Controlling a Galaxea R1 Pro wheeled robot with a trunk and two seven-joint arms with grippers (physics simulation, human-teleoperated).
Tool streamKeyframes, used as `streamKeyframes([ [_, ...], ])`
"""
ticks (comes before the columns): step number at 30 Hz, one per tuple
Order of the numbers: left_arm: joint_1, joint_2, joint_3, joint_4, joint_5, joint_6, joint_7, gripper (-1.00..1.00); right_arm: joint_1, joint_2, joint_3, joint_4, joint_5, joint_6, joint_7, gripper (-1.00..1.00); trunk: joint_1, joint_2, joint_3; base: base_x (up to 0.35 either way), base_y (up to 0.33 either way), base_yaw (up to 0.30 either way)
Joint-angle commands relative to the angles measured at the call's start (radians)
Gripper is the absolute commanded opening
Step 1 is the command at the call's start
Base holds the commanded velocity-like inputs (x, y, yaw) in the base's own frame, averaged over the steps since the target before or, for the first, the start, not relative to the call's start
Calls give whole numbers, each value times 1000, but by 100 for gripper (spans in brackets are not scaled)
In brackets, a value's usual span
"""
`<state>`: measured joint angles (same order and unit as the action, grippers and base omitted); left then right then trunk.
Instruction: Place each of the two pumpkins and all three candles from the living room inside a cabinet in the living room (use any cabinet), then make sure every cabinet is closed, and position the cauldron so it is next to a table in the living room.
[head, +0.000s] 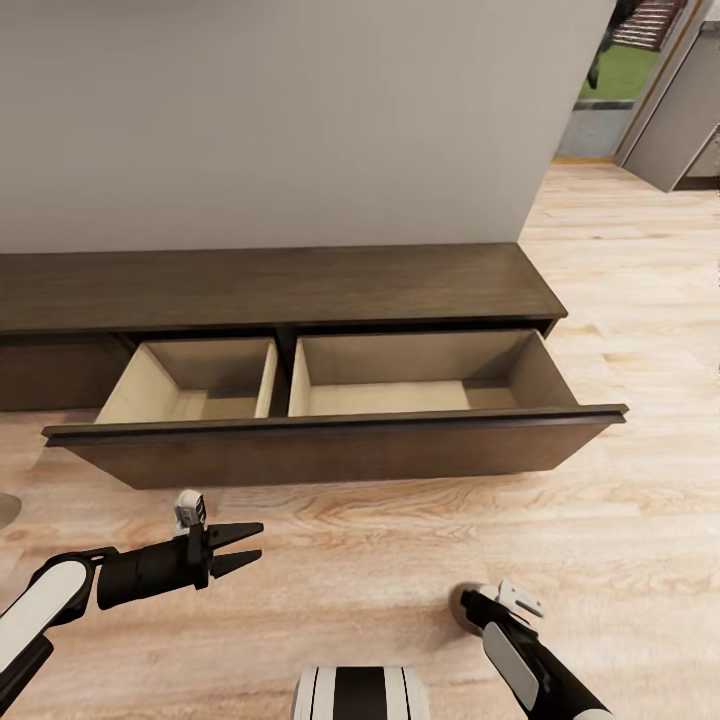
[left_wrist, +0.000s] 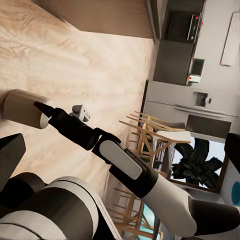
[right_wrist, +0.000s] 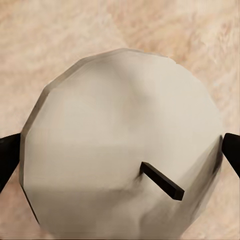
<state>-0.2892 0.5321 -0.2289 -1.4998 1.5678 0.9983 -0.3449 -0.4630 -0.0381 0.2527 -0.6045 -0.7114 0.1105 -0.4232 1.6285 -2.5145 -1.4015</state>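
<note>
right gripper (right_wrist: 120, 155) clamps a candle (right_wrist: 120, 150) just above floor (head: 400, 560), in front of cabinet (head: 300, 285) w/ drawer (head: 330, 445) pulled out. left gripper (head: 245, 545) hangs w/ jaws parted, holding nothing.

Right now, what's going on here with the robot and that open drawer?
The robot faces the cabinet, whose wide drawer is pulled out; both beige compartments look empty. Its right gripper is down at a candle on the wood floor, fingertips on either side, the grip itself unclear. The left gripper hovers open and empty before the drawer.
</note>
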Motion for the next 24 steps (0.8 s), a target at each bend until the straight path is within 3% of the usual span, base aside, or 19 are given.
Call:
streamKeyframes([
  [1, -1, 1, -1, 1, -7, 0, -8, 100, 0, -2, 8, -3, -5, 4, -8, -100, -1, 0, 3, 0, 0, 0],
  [14, -1, 1, 6, 21, -15, -4, 14, 100, 0, -2, 8, -9, -5, -12, -8, -100, -6, 3, 54, 0, 0, 0],
  [17, -1, 0, 13, 30, -14, -5, 114, 100, 0, -2, 8, -12, -5, -14, -8, -100, -8, 4, 65, 0, 0, 0],
  [24, -2, -2, 33, 27, -12, -8, 369, 100, 0, -2, 8, -19, -5, -15, -8, -100, -8, 4, 65, 0, 0, 0],
])
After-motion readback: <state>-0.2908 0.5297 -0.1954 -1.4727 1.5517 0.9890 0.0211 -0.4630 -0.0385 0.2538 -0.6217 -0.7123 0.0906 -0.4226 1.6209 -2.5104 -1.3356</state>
